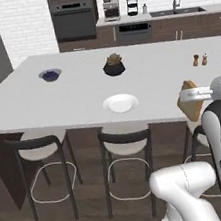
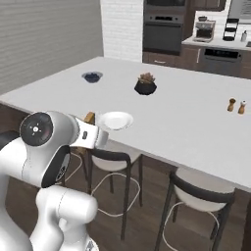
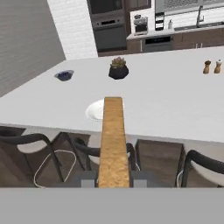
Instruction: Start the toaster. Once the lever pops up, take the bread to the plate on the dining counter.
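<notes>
While we look along the hand, we record the following.
Gripper: closed narrowly on the bread, one finger on each face, slice held on edge.
Bread position: we see it in the air before the near edge of the dining counter, above the stools.
Plate: white, resting near the counter's front edge, beyond the slice.
Other items: we note a berry bowl, a potted plant, two shakers.
</notes>
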